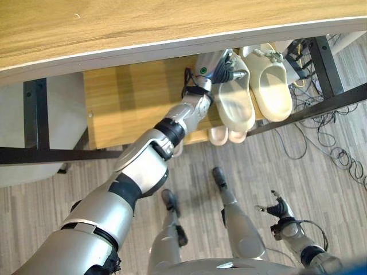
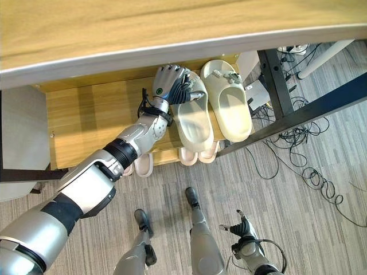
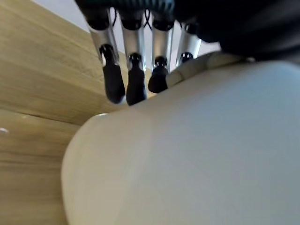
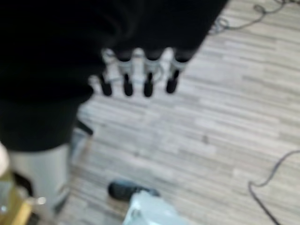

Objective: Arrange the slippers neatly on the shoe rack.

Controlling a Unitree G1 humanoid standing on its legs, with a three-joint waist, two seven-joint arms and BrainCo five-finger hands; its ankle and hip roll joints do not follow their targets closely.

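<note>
Two cream slippers [image 2: 215, 106] lie at upper centre on the shoe rack [image 2: 86, 120], my left hand [image 2: 172, 83] loosely curled on one, so next I'd nudge it square.

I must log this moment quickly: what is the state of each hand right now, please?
Left hand: loosely curled on the cream slipper on the shoe rack shelf.
Right hand: open, holding nothing, low above the floor.

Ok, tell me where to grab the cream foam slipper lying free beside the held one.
Take the free cream foam slipper by its strap band at the toe end, coming from its open right side: the left hand and the other slipper crowd its left.
</note>
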